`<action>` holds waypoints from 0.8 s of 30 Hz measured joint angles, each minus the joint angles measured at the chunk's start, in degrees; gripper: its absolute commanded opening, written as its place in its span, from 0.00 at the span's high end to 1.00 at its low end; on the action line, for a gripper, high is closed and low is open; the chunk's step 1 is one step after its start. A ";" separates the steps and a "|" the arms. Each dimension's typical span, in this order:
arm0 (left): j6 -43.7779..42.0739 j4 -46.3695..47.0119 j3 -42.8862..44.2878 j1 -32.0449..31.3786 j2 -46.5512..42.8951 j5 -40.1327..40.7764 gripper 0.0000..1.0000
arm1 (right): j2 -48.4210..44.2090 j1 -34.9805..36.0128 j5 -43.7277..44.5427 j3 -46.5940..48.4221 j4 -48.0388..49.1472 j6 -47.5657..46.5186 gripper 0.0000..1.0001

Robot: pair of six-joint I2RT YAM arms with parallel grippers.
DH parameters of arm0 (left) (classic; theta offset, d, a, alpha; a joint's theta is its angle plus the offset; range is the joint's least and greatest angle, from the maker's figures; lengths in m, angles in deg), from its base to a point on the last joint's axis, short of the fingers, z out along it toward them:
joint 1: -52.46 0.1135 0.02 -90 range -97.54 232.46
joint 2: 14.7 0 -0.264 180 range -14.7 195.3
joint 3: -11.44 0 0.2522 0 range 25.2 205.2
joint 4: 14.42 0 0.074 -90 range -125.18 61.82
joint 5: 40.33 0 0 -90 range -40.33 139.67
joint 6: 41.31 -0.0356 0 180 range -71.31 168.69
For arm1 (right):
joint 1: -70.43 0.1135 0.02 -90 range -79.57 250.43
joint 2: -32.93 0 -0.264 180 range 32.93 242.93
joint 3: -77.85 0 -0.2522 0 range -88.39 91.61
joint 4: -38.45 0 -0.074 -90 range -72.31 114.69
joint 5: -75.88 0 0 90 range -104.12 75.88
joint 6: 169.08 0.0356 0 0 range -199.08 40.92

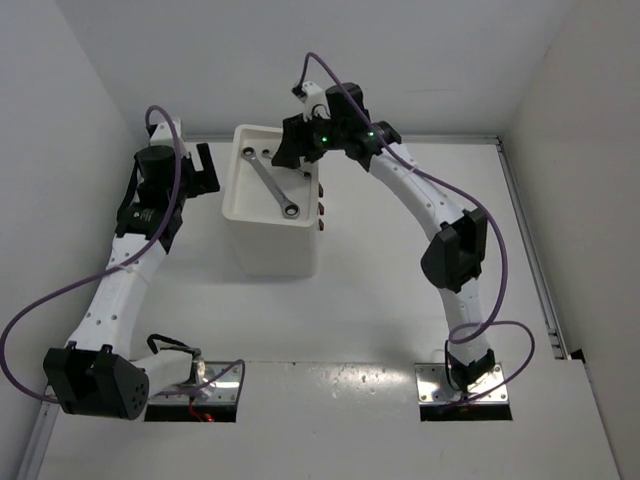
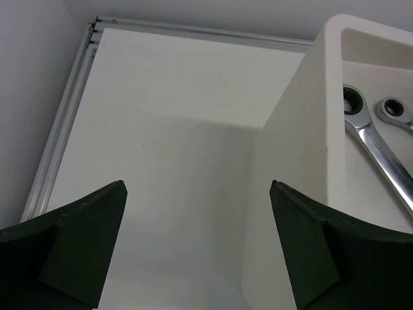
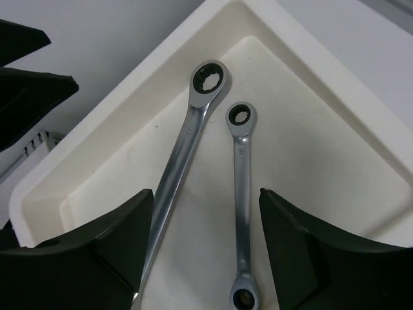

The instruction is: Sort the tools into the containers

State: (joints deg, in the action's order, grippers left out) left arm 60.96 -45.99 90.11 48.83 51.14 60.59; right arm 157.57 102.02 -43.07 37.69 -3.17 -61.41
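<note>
The container is a tall white box (image 1: 270,245) with a shallow tray top (image 3: 122,110) and dark knobs (image 1: 322,207) on its right side. Two silver wrenches lie loose in the tray: the longer one (image 3: 184,148) and the shorter one (image 3: 242,187), nearly side by side. My right gripper (image 3: 206,191) hovers open over the tray's far end, and the shorter wrench lies between its fingers, touching neither. The top view shows only the longer wrench (image 1: 272,182) in full. My left gripper (image 2: 197,184) is wide open and empty beside the box's left wall (image 2: 290,194). No other tools show.
White walls close in the table on the left, back and right. A metal rail (image 2: 61,135) runs along the table's left edge, another (image 1: 530,250) along the right. The arm bases (image 1: 465,385) sit at the near edge.
</note>
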 measured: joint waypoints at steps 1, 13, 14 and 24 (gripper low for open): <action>-0.39 -0.22 0.39 0.00 0.35 0.04 0.01 | -0.66 -0.35 0.11 0.00 -0.17 -0.07 0.26; -7.87 -1.51 -2.93 0.79 2.01 -1.22 0.01 | -36.04 -27.50 4.68 -31.74 -0.68 -11.10 0.18; -8.35 -1.75 -4.26 1.01 1.99 -1.53 0.01 | -39.10 -30.47 5.31 -37.83 -0.68 -12.13 0.18; -11.32 -0.09 -13.81 6.05 1.44 -4.11 0.01 | -51.30 -44.09 8.07 -75.97 -0.35 -21.97 0.18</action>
